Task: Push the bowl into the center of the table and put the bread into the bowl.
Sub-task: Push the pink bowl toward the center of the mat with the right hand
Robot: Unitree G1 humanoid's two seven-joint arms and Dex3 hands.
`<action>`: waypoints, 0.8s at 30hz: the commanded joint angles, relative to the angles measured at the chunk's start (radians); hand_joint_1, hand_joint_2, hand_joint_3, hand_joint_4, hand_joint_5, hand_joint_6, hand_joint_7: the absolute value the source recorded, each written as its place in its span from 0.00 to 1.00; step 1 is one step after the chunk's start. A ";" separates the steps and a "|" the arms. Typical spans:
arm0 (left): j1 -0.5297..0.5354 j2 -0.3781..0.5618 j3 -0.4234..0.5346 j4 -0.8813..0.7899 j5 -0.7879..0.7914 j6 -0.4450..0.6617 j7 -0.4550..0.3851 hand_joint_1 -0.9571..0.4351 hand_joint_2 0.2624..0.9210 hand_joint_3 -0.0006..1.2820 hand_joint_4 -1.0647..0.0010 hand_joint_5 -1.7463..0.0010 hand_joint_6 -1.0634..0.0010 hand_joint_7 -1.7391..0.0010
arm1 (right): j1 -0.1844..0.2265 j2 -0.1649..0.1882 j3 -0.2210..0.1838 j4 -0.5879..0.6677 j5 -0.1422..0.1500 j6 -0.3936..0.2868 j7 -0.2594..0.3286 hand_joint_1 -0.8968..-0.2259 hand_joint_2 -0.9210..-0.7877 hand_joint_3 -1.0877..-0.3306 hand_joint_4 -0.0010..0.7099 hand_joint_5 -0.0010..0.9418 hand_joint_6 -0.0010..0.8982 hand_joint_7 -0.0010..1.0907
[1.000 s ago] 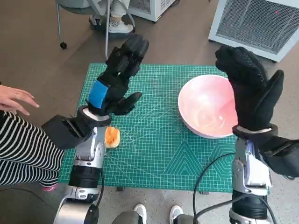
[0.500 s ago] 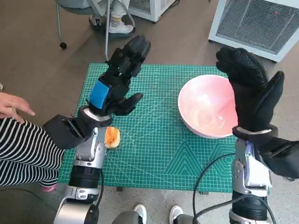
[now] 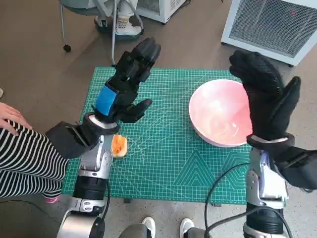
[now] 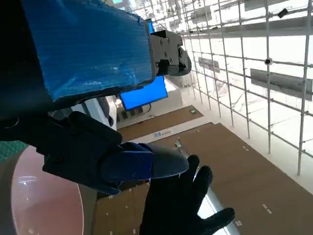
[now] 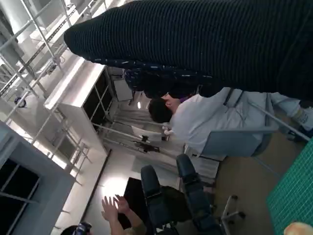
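Observation:
A pale pink bowl (image 3: pixel 220 113) stands on the right half of the green cutting mat (image 3: pixel 163 148); its rim also shows in the left wrist view (image 4: pixel 39 196). A small golden piece of bread (image 3: pixel 119 145) lies on the mat's left side, partly hidden under my left wrist. My left hand (image 3: pixel 124 82) is raised above the mat's left part, fingers spread, holding nothing. My right hand (image 3: pixel 262 94) is lifted upright over the bowl's right edge, fingers extended and empty; its glove (image 5: pixel 205 44) covers the top of the right wrist view.
A person in striped trousers (image 3: pixel 25 158) sits at the left, a hand (image 3: pixel 11 119) near the table. A chair (image 3: pixel 99 15) stands behind the table and a white grilled unit (image 3: pixel 277 25) at the back right. Another person (image 5: pixel 195 115) shows in the right wrist view.
The person's hand at the left has drawn back toward the picture's edge. My left hand and my right hand have hardly moved.

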 commanded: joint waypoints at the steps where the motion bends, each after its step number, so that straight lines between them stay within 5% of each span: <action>1: 0.001 0.007 0.014 0.010 -0.009 -0.004 -0.003 0.23 1.00 0.30 0.91 0.98 1.00 0.79 | 0.026 -0.043 -0.060 0.060 -0.001 -0.029 0.005 0.31 0.00 0.55 0.24 0.00 0.13 0.33; 11: -0.005 0.002 0.034 0.053 -0.013 -0.035 -0.005 0.24 1.00 0.29 0.92 0.99 1.00 0.79 | 0.003 -0.093 -0.164 0.244 -0.075 -0.151 -0.099 0.33 0.00 0.43 0.21 0.00 0.08 0.36; 24: -0.013 -0.009 0.040 0.089 -0.009 -0.071 -0.004 0.25 1.00 0.29 0.92 0.99 1.00 0.79 | -0.053 -0.165 -0.241 0.558 -0.077 -0.206 -0.155 0.32 0.00 0.39 0.17 0.00 0.00 0.38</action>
